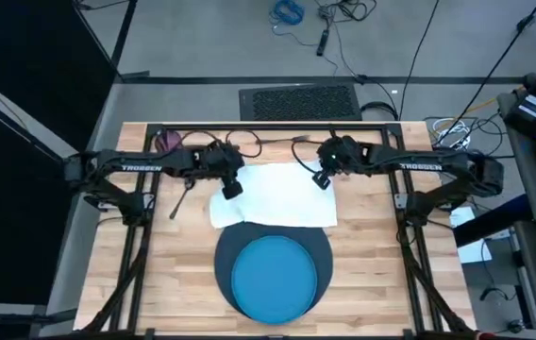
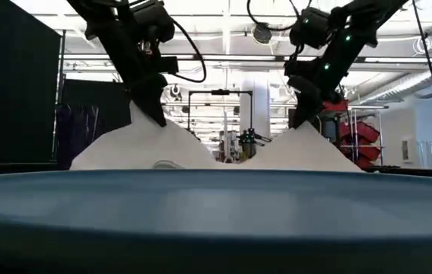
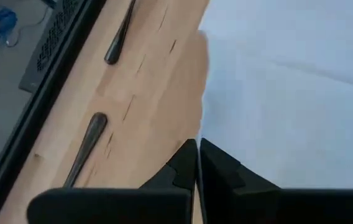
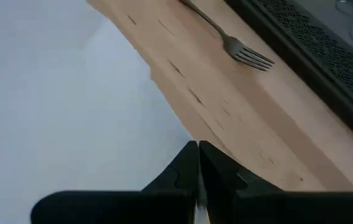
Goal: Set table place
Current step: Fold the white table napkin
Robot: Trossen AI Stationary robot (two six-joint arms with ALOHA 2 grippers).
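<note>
Napkin-folding step in hand: left gripper (image 1: 231, 188) and right gripper (image 1: 322, 178) each clenched on a napkin (image 1: 277, 198) corner. Next move, by judgement: fold it evenly

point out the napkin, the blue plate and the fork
napkin (image 1: 277, 195): high view, middle of the white cloth.
blue plate (image 1: 274, 278): high view, centre of the plate.
fork (image 4: 251, 56): right wrist view, base of the tines.

matt white cloth napkin (image 1: 277, 194) on pale wood table (image 1: 381, 274) (visibly grained).
</note>
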